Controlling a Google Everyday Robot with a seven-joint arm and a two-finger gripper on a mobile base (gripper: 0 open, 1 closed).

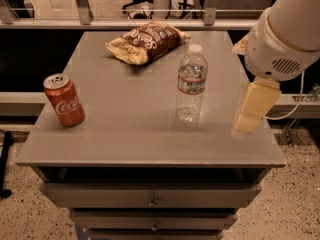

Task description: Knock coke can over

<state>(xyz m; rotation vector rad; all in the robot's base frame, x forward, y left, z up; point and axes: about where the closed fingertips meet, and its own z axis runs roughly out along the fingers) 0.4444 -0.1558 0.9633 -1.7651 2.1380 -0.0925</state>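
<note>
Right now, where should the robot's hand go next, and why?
Probably move the gripper left, passing the water bottle on its near side, toward the coke can. The gripper hangs over the right side of the table; the can stands upright far left, untouched.

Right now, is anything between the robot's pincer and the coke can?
Yes. The water bottle stands upright between the pincer, at the right edge of the table, and the coke can, upright near the left edge. The chip bag lies farther back, out of the way.

Water bottle (191, 86) stands near chip bag (146, 43) on table (125, 139).
</note>
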